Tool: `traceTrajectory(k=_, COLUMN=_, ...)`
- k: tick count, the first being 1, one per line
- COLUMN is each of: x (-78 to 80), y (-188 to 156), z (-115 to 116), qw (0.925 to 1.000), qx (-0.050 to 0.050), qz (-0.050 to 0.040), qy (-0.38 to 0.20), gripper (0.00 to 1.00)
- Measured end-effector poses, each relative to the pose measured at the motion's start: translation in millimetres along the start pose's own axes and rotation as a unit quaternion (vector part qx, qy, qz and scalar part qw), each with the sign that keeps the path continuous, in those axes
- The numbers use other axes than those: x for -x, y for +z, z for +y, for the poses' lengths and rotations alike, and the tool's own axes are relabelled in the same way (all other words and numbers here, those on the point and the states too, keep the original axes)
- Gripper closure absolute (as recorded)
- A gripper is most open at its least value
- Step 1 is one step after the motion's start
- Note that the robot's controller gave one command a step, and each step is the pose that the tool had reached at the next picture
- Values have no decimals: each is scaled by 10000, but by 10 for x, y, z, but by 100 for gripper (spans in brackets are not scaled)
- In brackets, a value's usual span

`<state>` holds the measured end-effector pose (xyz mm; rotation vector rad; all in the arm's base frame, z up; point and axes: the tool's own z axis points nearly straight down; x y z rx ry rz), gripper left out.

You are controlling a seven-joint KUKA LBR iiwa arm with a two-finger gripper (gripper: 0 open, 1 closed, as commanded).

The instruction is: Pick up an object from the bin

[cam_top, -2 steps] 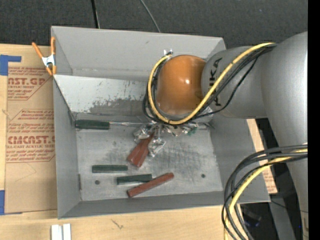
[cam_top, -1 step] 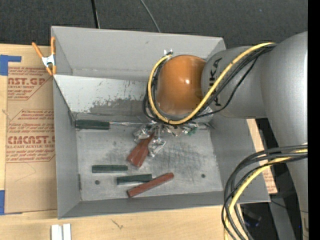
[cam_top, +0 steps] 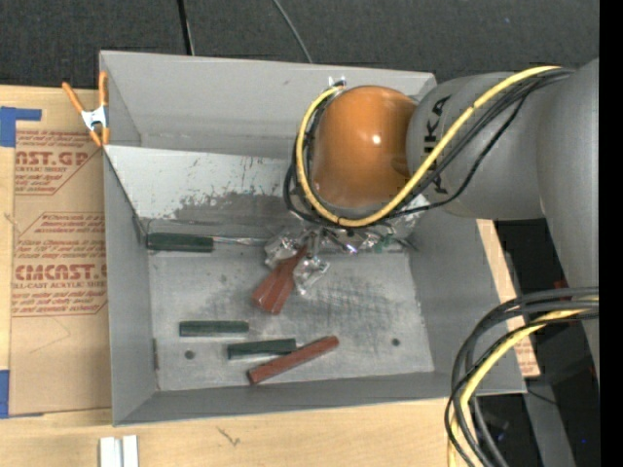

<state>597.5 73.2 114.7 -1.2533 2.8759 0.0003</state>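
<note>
Lying near the middle of the bin [cam_top: 389, 309], the short red stick [cam_top: 274, 290] is the item closest to the gripper [cam_top: 300, 259]. The stick is tilted, with its upper end touching the gripper's metal tip and its lower end pointing down and to the left. It cannot be determined whether that lower end rests on the floor or is clear of it.

Gripper condition: not established. The wrist and its orange cover [cam_top: 360, 149] overhang the contact point, so I cannot tell whether the gripper is open, closed, or clamped on the stick.

Other contents, placed from the short red stick:
- Up and to the left, well apart, the far green stick [cam_top: 180, 243] lies along the foot of the back wall.
- Down and to the left, the left green stick [cam_top: 214, 329] lies flat.
- Directly below, the low green stick [cam_top: 261, 348] lies flat, with the long red stick [cam_top: 292, 358] just beside it.

Assessment: the work appears to be at the grasp stage, with the short red stick as the likely target. The lift is not yet evident.

The next move calls for a firm hold on the stick's upper end, then a straight rise. A hold that near one end may let the stick swing or slip, so the rise should be steady.
</note>
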Motion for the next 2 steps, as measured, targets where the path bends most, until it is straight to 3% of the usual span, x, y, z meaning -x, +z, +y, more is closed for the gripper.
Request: traceTrajectory(k=2, x=9, y=-316, z=5, qw=10000, qx=6, qz=7, qy=8, gripper=100)
